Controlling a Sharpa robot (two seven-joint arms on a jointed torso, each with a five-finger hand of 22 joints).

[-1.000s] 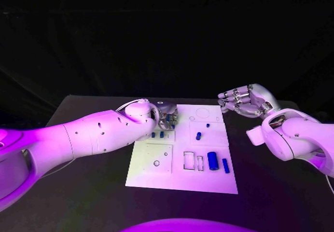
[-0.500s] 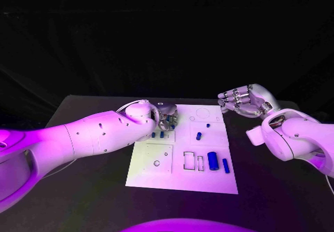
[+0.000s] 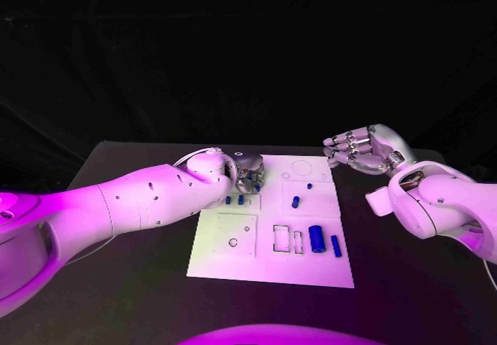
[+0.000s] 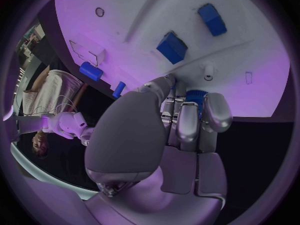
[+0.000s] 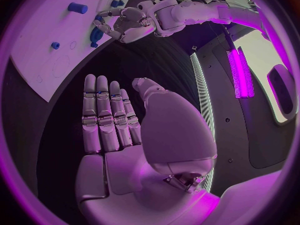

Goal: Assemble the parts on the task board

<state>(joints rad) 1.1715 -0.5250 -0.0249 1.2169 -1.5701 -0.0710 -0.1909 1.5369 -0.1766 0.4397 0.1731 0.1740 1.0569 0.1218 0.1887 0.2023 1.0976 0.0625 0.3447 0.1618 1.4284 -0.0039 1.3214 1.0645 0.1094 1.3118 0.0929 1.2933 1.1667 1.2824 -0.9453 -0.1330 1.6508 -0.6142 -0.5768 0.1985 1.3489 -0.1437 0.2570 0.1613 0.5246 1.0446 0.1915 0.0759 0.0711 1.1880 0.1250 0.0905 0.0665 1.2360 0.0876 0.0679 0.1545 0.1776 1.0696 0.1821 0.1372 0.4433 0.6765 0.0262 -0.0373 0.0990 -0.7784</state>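
1. Left wrist view: the left hand (image 4: 181,120) pinches a blue part (image 4: 195,97) just above the task board (image 4: 250,80), seemingly to seat it.
2. The right hand (image 3: 363,149) hovers spread beside the board, holding nothing.

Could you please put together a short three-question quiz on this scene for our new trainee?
1. True or false: the right hand holds a blue part.
2. Which hand is over the task board? A) left hand B) right hand C) both
3. Fill in: the large blue cylinder lies near the board's ____ edge, on the robot's right.

Key:
1. False; its fingers are apart and hold nothing, seen in the right wrist view.
2. A; its fingers close around a blue part.
3. Near.
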